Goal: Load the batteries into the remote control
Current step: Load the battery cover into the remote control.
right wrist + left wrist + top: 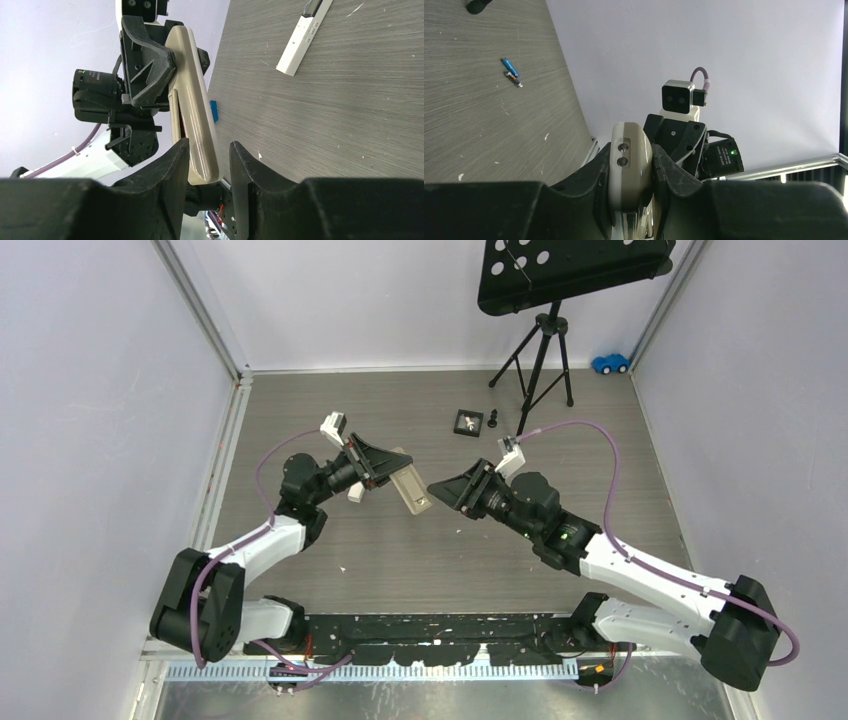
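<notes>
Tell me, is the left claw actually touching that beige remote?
Touching. In the left wrist view the left gripper clamps the remote from both sides, with no gap showing on either side.

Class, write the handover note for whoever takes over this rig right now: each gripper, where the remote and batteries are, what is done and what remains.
Left gripper: shut on the beige remote control, holding it off the table.
Right gripper: open, its fingers either side of the remote's free end, with a gap on one side.
Batteries: a blue battery and a second battery lie together on the table, away from both grippers.
Done: remote lifted and presented.
Left: fetch and seat the batteries. Whether any is already inside cannot be seen.
</notes>
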`<state>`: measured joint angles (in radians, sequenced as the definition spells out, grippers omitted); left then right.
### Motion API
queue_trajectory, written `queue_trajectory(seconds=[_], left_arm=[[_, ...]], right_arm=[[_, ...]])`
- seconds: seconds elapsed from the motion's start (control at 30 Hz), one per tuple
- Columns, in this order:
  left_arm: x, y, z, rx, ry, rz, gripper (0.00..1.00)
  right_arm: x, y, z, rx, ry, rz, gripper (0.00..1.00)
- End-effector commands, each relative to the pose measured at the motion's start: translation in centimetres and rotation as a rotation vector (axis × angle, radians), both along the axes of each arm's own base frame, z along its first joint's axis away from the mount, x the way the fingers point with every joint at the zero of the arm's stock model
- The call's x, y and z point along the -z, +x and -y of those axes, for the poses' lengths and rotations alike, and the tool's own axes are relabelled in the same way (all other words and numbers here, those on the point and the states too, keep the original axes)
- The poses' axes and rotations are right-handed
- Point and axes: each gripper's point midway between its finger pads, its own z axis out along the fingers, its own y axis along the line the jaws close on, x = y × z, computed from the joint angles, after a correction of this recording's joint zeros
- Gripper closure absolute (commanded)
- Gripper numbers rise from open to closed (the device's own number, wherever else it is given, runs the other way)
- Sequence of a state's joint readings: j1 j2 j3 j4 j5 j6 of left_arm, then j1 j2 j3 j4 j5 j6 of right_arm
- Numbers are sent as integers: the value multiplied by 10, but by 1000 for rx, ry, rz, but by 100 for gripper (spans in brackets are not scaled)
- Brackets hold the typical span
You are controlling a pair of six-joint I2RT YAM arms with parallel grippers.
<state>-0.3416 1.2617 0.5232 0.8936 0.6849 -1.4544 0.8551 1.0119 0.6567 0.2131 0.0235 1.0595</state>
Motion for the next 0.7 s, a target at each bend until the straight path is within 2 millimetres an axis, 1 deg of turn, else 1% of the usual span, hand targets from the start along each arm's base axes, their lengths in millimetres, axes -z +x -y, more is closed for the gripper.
queue_trajectory(seconds=[0.0,0.03,0.07,0.23,0.27,0.33,0.37,0.4,0.57,0.67], left_arm=[[-10,0,-1,-6,-1,93,100],[-9,1,-1,-11,2,94,100],[-8,2,-2,-17,6,97,100],[-1,11,-5,-69,45,115,100],[0,12,-5,-77,52,119,100],[1,14,-6,-90,58,123,100],[0,14,-7,-93,57,125,100],[0,14,-7,-95,57,125,100],[0,13,-8,-99,55,127,100],[0,11,-8,-99,53,126,100]], right_arm=[[-26,0,4,4,-4,44,60],[-18,-1,6,8,-36,-5,60],[-16,-2,5,7,-50,-37,60],[-21,-9,-2,-9,-3,-97,59],[-17,-10,-2,-11,-14,-115,59],[-17,-9,-5,-12,-9,-123,58],[-20,-8,-8,-15,13,-117,58],[-22,-12,-14,-48,30,-120,59],[-25,-12,-30,-82,67,-133,65],[-23,-9,-33,-73,70,-139,67]])
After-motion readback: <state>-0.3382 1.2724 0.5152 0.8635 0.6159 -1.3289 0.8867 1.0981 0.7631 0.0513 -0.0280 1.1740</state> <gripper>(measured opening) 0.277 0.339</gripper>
